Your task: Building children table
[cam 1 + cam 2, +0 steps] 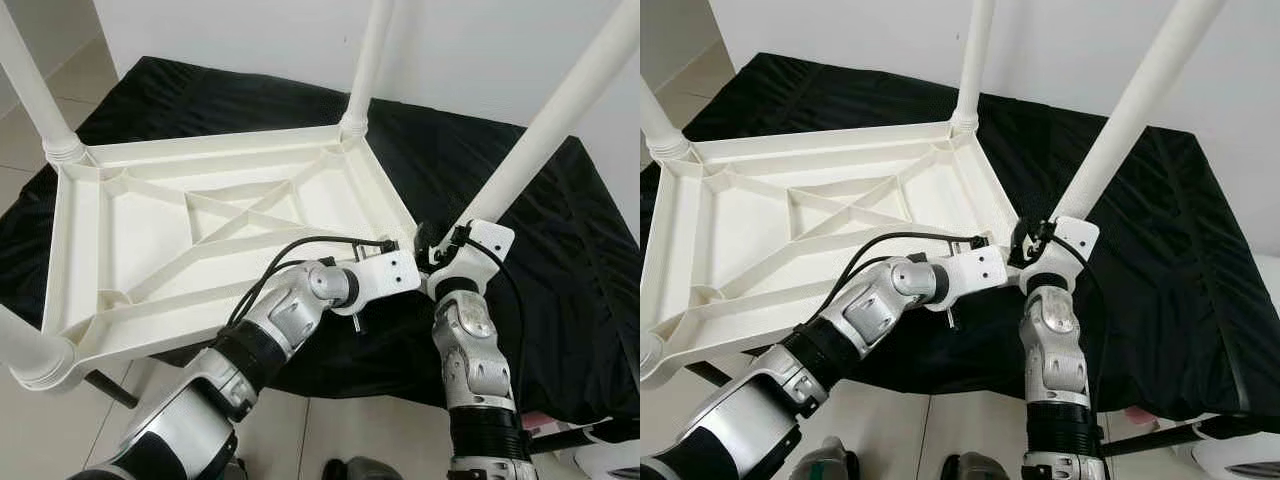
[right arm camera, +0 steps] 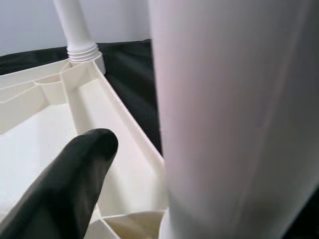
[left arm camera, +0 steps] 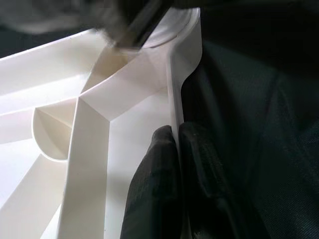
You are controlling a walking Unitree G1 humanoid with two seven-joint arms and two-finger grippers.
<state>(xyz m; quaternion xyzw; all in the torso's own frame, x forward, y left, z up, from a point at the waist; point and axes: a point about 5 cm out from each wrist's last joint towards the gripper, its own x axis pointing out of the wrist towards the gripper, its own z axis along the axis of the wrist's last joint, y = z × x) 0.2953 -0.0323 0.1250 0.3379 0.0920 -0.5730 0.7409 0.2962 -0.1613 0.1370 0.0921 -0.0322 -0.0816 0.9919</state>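
tabletop: white plastic children's tabletop [image 1: 230, 250] lies upside down on black cloth [image 1: 540, 260], ribbed underside up, rim facing up.
legs: 4 white legs stand in the corner sockets; far leg [image 1: 368, 60] upright, near-right leg [image 1: 560, 120] leans away to the robot's right.
L gripper: left gripper [image 3: 177, 164] is at the tabletop's near rim, just short of the near-right corner; fingers pinched onto the thin rim wall, one finger [image 3: 154, 189] inside, other outside, nearly closed on it.
R gripper: right gripper [image 1: 430, 245] sits at base of near-right leg, by the corner socket. One black finger [image 2: 70, 184] shows beside the leg, apart from it; other is hidden, so can't tell how far it's open or if it grips.
key relation: leg's long axis runs up and away from R gripper, base right at it; R arm nearer the leg, L arm steadies the rim.
step (judgement): prob seating/straightening last leg in its socket; leg tilt suggests not fully home.
risk: top could slide on cloth if L pinch slips.
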